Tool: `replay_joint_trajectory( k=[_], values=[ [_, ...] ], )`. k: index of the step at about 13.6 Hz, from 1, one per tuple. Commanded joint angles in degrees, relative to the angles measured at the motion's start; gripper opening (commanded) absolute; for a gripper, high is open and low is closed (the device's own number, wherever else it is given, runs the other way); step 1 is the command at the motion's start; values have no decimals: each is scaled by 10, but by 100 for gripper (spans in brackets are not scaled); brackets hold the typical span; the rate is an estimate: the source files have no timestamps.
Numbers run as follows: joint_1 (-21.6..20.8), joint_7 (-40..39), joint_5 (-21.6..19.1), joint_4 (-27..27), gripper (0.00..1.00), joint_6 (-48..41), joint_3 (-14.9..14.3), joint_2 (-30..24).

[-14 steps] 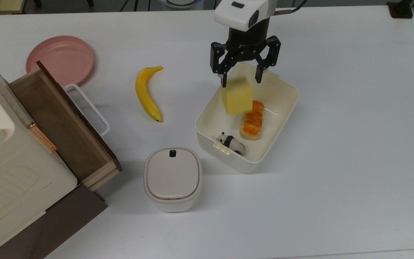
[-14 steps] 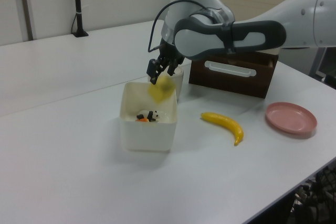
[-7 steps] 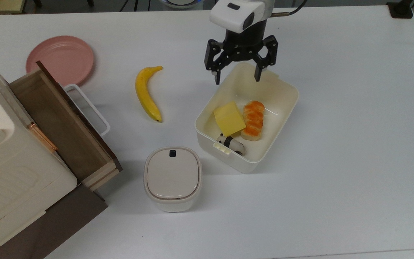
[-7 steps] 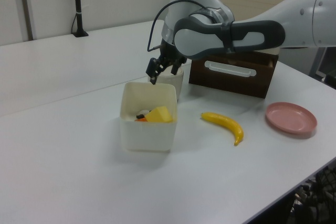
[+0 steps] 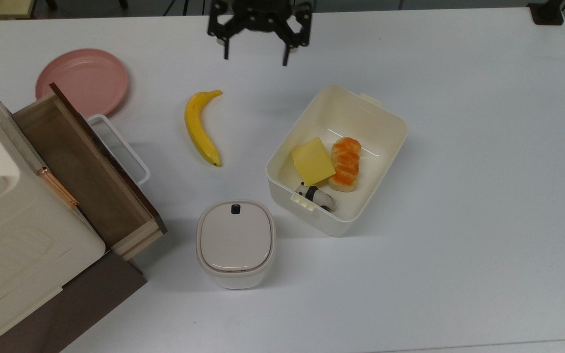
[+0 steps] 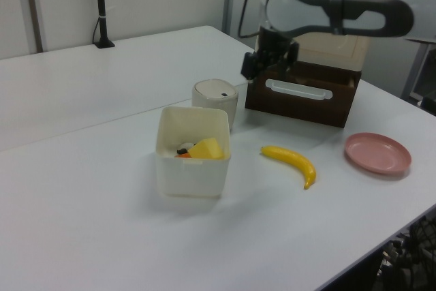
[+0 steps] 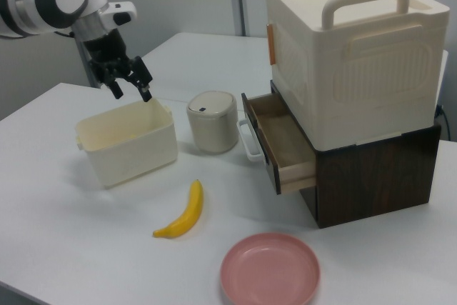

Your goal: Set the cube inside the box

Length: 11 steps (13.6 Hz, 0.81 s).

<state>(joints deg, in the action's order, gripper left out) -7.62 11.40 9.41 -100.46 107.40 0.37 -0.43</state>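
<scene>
1. My gripper is spread wide and holds nothing; a second ago it stood over the box with the cube just let go between its fingers; it has since lifted away.

2. In the top view the gripper hangs at the upper edge of the table; the box lies below it and toward the top view's right; the banana lies below it and toward the top view's left.

3. The cube rests on the floor of the box, well apart from my fingers; it lies against a glazed bread roll, with a small panda figure just beside it at the near end; half a second ago it sat in the same spot, so I judge it settled.

4. In the left view the cube shows above the box's front wall, the gripper up and off toward the wooden drawer; in the right view the gripper hangs above the box's far rim.

5. Meaning for the task: the cube is in the box and free of my grip; I judge the task done, with only the retreat of the arm left.

6. The lidded bin and the pink plate are unmoved and play no part.
</scene>
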Motion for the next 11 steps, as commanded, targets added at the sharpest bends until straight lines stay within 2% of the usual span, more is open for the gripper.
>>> replay_joint_trajectory(
  k=[1,2,6,7,9,11],
  values=[
    [9,-14,-47,-4,100,-18,-37,-7],
    [9,-14,-53,-4,100,-21,-60,-9],
    [21,-24,-57,13,100,-54,-78,-10],
    [19,-50,-66,31,100,-101,-84,-5],
    [22,-74,-84,47,100,-120,-85,-2],
    [42,-77,-104,51,100,-127,-75,3]
  ],
)
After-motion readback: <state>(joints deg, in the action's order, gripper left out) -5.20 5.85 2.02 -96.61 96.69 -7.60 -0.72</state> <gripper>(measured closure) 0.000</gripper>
